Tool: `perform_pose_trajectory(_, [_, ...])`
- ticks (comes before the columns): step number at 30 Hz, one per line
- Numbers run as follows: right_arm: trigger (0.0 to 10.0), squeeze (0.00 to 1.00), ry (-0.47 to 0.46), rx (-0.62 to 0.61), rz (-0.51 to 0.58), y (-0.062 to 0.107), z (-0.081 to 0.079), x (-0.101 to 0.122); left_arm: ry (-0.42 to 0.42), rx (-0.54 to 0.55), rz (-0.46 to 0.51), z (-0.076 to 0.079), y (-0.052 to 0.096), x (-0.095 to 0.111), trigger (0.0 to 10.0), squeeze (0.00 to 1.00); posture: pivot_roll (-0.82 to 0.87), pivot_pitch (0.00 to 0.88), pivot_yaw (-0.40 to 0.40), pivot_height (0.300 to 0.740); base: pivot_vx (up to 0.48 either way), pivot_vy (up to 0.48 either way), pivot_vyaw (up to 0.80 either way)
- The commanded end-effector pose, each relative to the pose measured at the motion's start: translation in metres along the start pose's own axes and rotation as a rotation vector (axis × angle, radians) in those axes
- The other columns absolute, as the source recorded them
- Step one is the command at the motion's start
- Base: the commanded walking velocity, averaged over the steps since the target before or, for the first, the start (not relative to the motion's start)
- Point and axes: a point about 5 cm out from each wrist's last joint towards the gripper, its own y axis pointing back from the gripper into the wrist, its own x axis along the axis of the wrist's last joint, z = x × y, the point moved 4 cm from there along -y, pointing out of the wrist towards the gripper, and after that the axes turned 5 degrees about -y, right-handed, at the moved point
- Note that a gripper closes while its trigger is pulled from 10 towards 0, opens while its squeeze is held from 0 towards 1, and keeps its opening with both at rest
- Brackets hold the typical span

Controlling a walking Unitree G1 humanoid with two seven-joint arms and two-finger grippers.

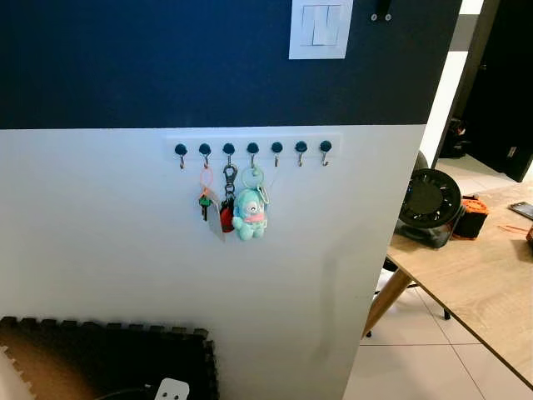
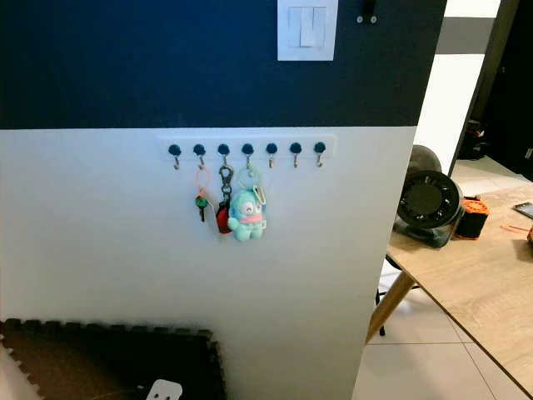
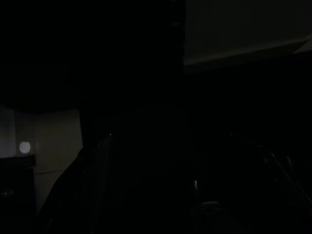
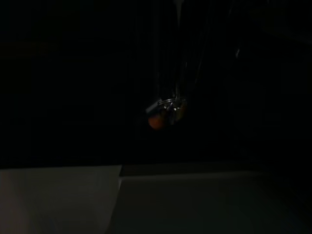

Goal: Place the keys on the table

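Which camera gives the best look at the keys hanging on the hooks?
The left eye view: the keys hang sharp and slightly larger there. The right eye view shows them equally unobstructed. Both wrist views are too dark to make them out.

Wall-mounted hook rail (image 1: 252, 147) carries three bunches: keys (image 1: 205, 202) on orange loop, red fob (image 1: 226, 218), teal plush keychain (image 1: 249, 214). Wooden surface (image 1: 483, 292) at right bears black round fan (image 1: 429, 202), orange-black gadget (image 1: 471, 217)

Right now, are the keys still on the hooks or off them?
Off the hooks: the keys to be placed are held in the right gripper, away from the table.
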Motion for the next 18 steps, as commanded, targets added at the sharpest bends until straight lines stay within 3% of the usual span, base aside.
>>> perform_pose_trajectory(1, [10.0, 0.0, -0.014, -0.007, -0.023, 0.0014, 0.0003, -0.0065, 0.014, 0.003, -0.019, 0.0003, 0.0024, -0.0083, 10.0, 0.0, 0.06, 0.036, 0.009, 0.74, 0.0, 0.0, -0.58])
perform_pose_trajectory(18, [10.0, 0.0, -0.012, -0.004, -0.008, -0.0005, -0.0003, -0.0007, 0.013, 0.001, -0.021, 0.0014, 0.0025, -0.0088, 10.0, 0.0, 0.06, 0.034, 0.01, 0.74, 0.0, 0.0, -0.78])
